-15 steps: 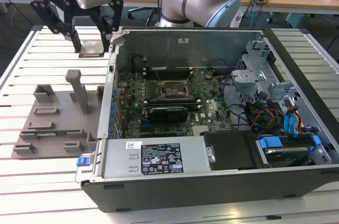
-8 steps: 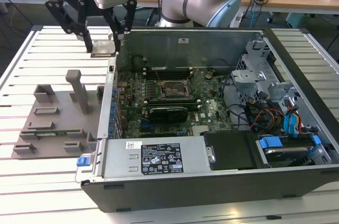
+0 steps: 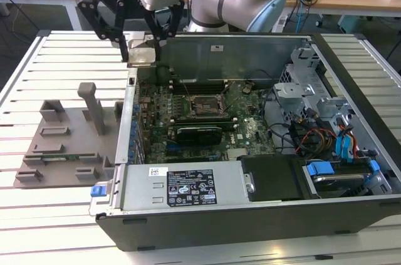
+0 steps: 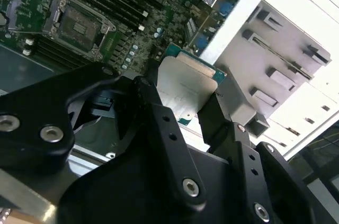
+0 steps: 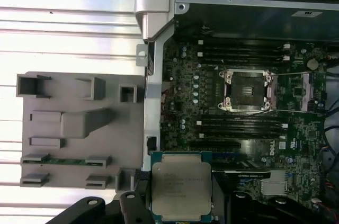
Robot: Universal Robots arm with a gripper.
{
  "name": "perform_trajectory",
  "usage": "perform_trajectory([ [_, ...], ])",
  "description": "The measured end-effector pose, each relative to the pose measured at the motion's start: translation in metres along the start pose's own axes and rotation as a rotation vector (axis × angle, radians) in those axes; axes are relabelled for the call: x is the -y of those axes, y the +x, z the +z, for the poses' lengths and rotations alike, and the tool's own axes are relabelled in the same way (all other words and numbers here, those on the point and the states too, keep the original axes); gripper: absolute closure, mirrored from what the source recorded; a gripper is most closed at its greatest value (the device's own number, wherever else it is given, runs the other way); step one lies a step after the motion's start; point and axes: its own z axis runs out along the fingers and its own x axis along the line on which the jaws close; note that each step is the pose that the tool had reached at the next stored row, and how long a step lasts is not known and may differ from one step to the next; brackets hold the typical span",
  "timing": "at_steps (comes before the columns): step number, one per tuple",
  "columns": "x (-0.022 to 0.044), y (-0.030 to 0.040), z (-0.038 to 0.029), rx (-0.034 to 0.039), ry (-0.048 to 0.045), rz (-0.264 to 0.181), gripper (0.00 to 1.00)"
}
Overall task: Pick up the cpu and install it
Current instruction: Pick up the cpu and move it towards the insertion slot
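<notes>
gripper [image 3: 143, 44]: clamped on the cpu; black fingers [image 5: 132, 205] are pressed against two opposite edges of the chip, as seen in both wrist views.
cpu [image 3: 141, 53]: held in the air between the fingers, metal top facing the first wrist camera [image 5: 181, 181]; green rim is seen at its edge in the second wrist view [image 4: 185, 78].
cpu position: raised above the computer case [image 3: 250, 215], over its side wall on the exterior view's left.
cpu socket [image 5: 246, 90]: seen on the motherboard [image 3: 250, 130] inside the case, dark centre exposed, well apart from the held chip.
black card [image 3: 199, 132]: seated on the board near the socket.
grey tray [image 3: 62, 146]: laid on the slatted table [image 3: 37, 215], just beside the case on the exterior view's left.
</notes>
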Motion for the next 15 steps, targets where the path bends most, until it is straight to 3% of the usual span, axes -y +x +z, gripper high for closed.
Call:
perform_trajectory([
  [4, 0.0000, -0.0192, 0.0004, -0.0009, -0.0001, 0.000, 0.45],
  [10, -0.0002, -0.0371, 0.0007, -0.0017, -0.0001, 0.000, 0.45],
  [15, -0.0011, -0.0584, 0.0016, -0.0035, -0.0003, 0.000, 0.45],
])
